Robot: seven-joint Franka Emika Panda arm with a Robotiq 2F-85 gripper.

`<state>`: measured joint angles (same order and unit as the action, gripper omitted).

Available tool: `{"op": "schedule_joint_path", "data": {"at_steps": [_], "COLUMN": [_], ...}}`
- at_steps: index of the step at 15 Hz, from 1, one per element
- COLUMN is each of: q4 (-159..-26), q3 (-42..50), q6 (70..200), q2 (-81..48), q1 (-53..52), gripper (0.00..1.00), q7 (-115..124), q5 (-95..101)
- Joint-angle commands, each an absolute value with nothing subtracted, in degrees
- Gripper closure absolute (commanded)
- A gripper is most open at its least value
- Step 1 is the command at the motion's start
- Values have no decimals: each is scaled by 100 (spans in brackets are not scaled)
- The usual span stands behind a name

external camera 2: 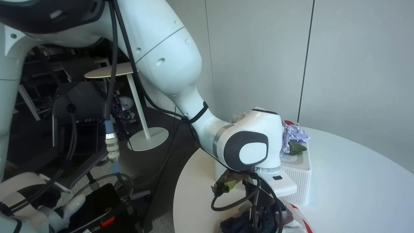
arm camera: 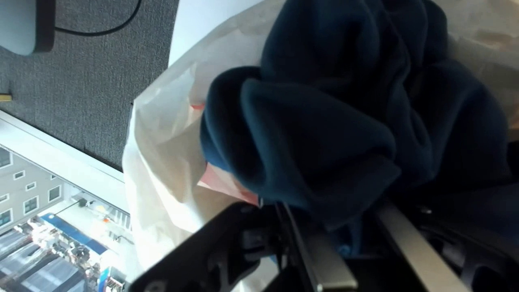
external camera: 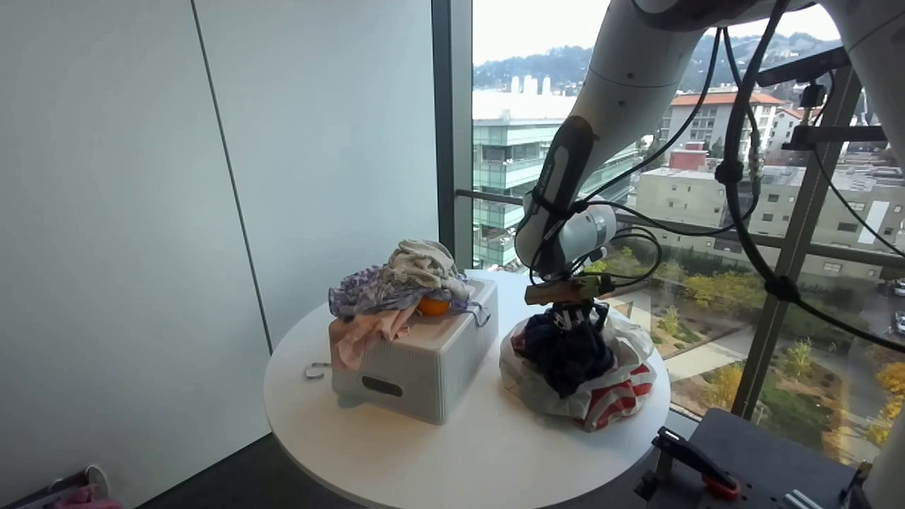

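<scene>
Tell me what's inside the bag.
Navy cloth bunched in the mouth of the bag, with the gripper down among its folds. Whatever lies beneath the cloth is covered; can't tell if anything else is inside.

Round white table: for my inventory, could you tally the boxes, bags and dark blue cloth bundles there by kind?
Box: 1, pale and ribbed
Bag: 1, white with red stripes
Dark blue cloth bundle: 1
Total: 3

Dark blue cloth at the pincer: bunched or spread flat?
Bunched. In the wrist view the dark blue cloth piles in overlapping folds at the pincer; in an exterior view it heaps up, white bag around it.
</scene>
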<state>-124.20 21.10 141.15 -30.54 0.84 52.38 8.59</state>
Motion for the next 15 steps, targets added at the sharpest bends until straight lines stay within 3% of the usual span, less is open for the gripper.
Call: {"op": "schedule_joint_path", "data": {"at_steps": [1, 7, 15], "q4": [-12324, -12534, -13220], "q3": [2233, 2698, 2466], "q6": [14049, 13830, 14219], "q2": [-2992, -2634, -767], "q1": [-107, -377, -321], "gripper": [41, 0, 0], "q7": [5605, 6325, 6641], "q5": [1086, 1943, 3107]}}
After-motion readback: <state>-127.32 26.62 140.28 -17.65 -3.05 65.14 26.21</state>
